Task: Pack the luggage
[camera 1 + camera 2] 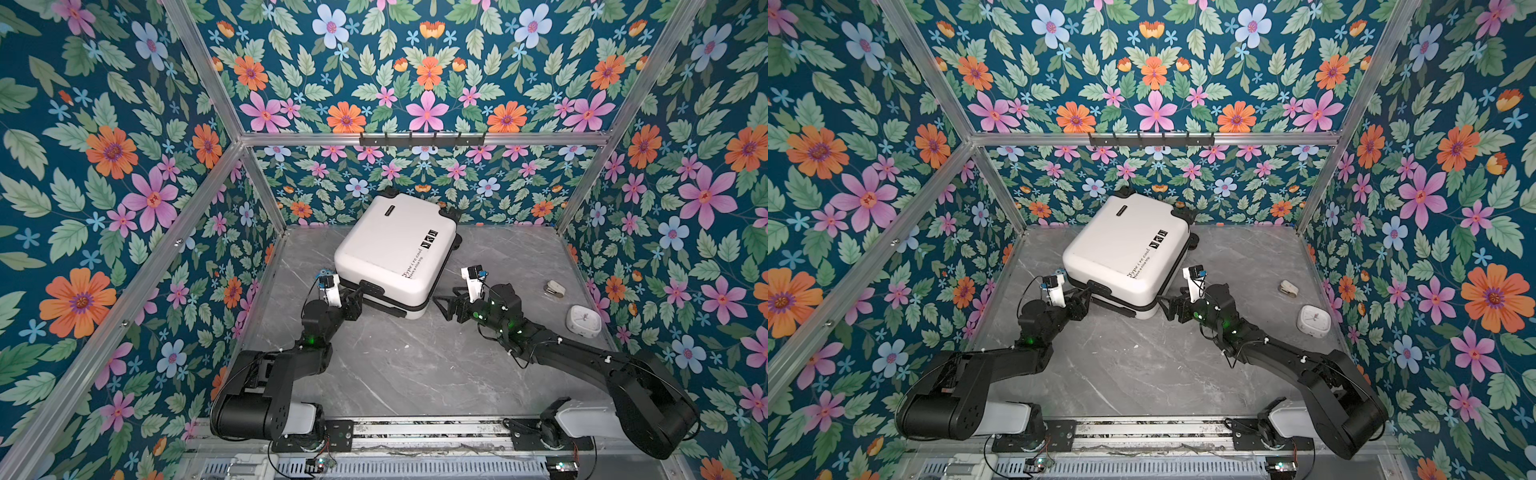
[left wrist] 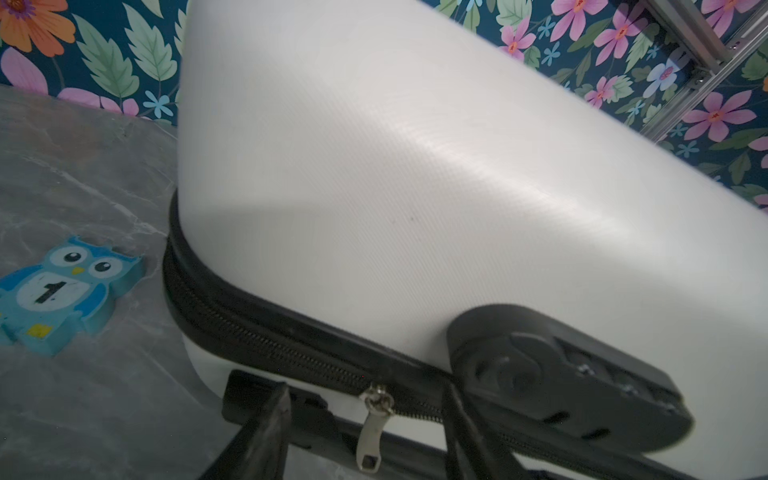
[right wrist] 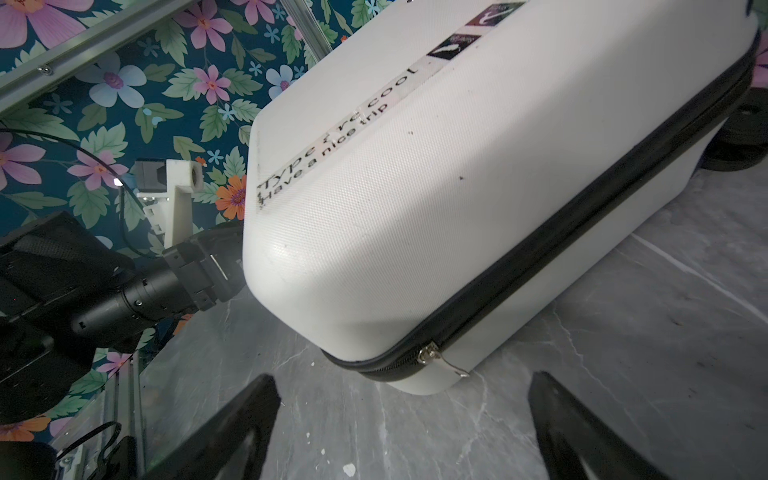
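Suitcase (image 1: 390, 253) lies shut on the marble table (image 1: 395, 365), owl eraser (image 2: 58, 293), clock (image 1: 584, 319) and stapler (image 1: 555, 287) outside. Our left gripper (image 2: 365, 432) brackets a zipper pull (image 2: 372, 428) — unclenched; right gripper (image 3: 403, 424) released. We judge unzipping next — or zipping just finished.

The white suitcase (image 3: 415, 208) sticker reads "Have a nice trip"; on the table beside the suitcase, the blue owl (image 2: 62, 291) shows 1.

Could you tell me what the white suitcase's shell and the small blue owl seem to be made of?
The white hard-shell suitcase looks like moulded plastic with a satin finish: fine dimpled texture and soft highlights. The flat blue owl figure looks like matte foam or rubber, judging by its thick cut edges and lack of glare; I cannot tell which.
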Robot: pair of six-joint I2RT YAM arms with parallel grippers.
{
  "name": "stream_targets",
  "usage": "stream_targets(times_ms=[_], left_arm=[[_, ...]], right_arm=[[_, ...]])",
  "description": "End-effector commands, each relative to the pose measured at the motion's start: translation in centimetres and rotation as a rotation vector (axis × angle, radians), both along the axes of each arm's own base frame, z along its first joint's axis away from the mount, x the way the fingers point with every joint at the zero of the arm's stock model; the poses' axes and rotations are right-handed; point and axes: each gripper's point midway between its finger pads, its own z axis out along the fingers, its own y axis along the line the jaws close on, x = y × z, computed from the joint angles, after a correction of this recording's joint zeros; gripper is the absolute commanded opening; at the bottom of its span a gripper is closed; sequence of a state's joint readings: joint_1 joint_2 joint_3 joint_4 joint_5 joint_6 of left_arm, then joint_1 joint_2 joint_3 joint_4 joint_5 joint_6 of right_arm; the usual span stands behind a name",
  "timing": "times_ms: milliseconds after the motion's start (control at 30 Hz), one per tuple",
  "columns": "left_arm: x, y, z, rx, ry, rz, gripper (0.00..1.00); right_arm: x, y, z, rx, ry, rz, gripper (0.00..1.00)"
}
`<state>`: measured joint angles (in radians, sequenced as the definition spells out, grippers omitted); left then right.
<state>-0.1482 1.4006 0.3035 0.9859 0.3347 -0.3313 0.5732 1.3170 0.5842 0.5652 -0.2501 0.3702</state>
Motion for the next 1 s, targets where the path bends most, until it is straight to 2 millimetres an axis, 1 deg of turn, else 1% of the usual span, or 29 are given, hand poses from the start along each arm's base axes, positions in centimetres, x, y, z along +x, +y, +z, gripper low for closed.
stream_targets(times_ms=[0,100,233,367,500,733,867,967], left_arm=[[0.3,-0.2,-1.1,0.017,0.055,-0.021,0.57],[0.4,-0.3,-1.7,0.02,0.099,-0.02,0.54],[-0.3,0.1,-2.5,0.011,0.151,-0.001,0.55],[-0.7,-0.1,-3.2,-0.007,0.191,-0.009,0.54],[-1.0,-0.3,-3.3,-0.021,0.188,-0.009,0.53],[-0.4,-0.6,-3.1,0.031,0.182,-0.008,0.51],[0.1,-0.4,-3.2,0.076,0.195,0.019,0.46],[0.5,-0.4,-3.3,0.094,0.205,0.028,0.45]], right_arm=[[0.1,-0.1,0.8,0.006,-0.025,-0.012,0.95],[0.1,-0.3,0.9,0.007,-0.028,-0.015,0.95],[0.0,-0.4,1.1,0.008,-0.031,-0.018,0.95],[0.1,-0.3,1.2,0.014,-0.032,-0.016,0.95],[0.1,-0.2,1.2,0.021,-0.028,-0.014,0.95],[-0.1,-0.3,1.3,0.024,-0.028,-0.016,0.95],[-0.2,-0.4,1.4,0.025,-0.03,-0.02,0.95],[-0.1,-0.5,1.4,0.026,-0.032,-0.021,0.95]])
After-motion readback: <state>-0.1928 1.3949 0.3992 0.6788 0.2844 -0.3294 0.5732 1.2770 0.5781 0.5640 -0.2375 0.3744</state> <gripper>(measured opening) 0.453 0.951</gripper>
